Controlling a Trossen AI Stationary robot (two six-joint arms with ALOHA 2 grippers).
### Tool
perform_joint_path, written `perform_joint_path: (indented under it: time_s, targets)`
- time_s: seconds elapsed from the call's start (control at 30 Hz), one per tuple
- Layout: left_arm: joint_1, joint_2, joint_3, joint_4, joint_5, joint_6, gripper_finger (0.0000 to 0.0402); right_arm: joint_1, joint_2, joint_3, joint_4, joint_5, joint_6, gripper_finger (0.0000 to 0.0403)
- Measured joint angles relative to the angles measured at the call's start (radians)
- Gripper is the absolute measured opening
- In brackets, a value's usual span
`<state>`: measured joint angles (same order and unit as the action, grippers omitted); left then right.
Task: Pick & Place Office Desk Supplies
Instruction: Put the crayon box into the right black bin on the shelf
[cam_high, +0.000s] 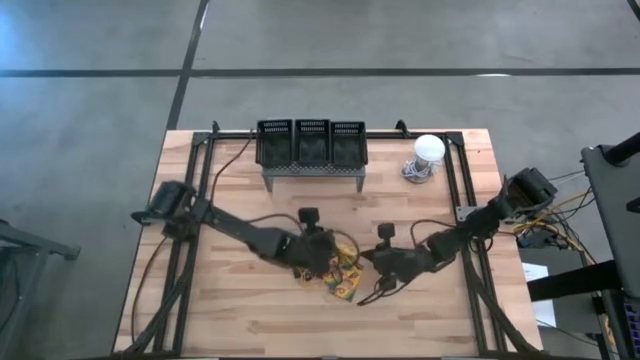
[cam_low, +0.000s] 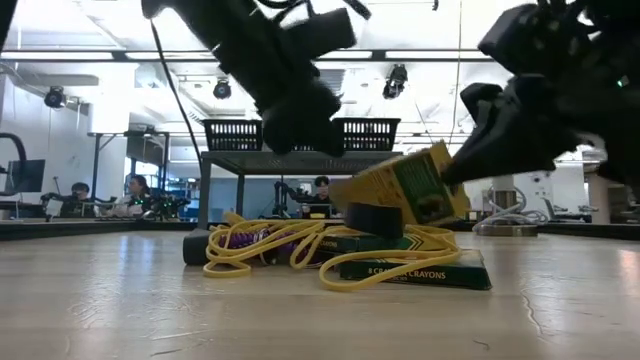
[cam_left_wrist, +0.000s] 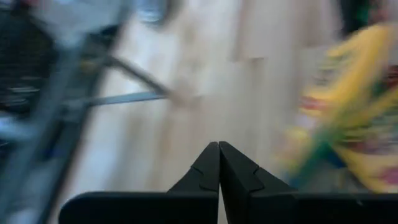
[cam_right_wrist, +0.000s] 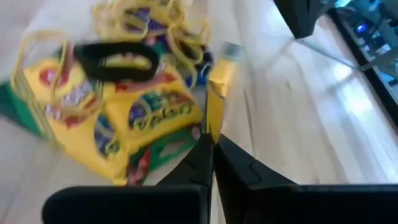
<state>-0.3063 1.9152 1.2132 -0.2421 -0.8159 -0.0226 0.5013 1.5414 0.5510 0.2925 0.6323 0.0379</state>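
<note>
Wooden table (cam_high: 240, 310) lies bare along its near edge. At its centre, a heap of flat yellow-green crayon boxes (cam_low: 415, 268) and looped rubber bands (cam_low: 262, 246). Right gripper (cam_right_wrist: 211, 146) pinches one tilted crayon box (cam_low: 405, 188); left gripper (cam_left_wrist: 219, 155), fingers pressed together, hovers beside the heap.

wooden table (cam_high: 250, 310) — matt, cardboard crayon boxes (cam_low: 415, 270)

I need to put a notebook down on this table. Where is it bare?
Bare wood lies along the table's near edge and between the stand and the crayon boxes. Crowded mid-table: both grippers, left and right, meet over the pile.
</note>
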Motion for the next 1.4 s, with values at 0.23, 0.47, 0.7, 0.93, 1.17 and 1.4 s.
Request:
perform_joint_path:
  time_s: [0.23,0.47,0.7,0.93,1.17,1.4]
  targets:
    - [-0.03,-0.043,-0.169,0.093,-0.109,-0.057,0.0007,-0.043,-0.18,0.006,-0.058,-0.001,0.126,0.0008]
    - [-0.017,-0.108,-0.374,0.573,-0.001,0.15,0.0023,-0.106,-0.361,-0.001,-0.262,-0.06,0.29,0.0008]
    - [0.072,-0.064,-0.445,1.03,0.507,0.205,0.0113,-0.139,-0.371,-0.005,-0.26,-0.115,0.283,0.0008]
    - [0.13,0.021,-0.34,1.027,0.548,0.19,0.0239,-0.143,-0.271,-0.005,-0.172,-0.117,0.226,0.0008]
    - [0.136,0.091,-0.246,0.857,0.578,0.123,0.029,-0.143,-0.186,-0.006,-0.058,-0.117,0.168,0.0008]
    - [0.136,0.111,-0.234,0.823,0.592,0.1,0.0196,-0.141,-0.182,-0.006,-0.05,-0.117,0.168,0.0008]
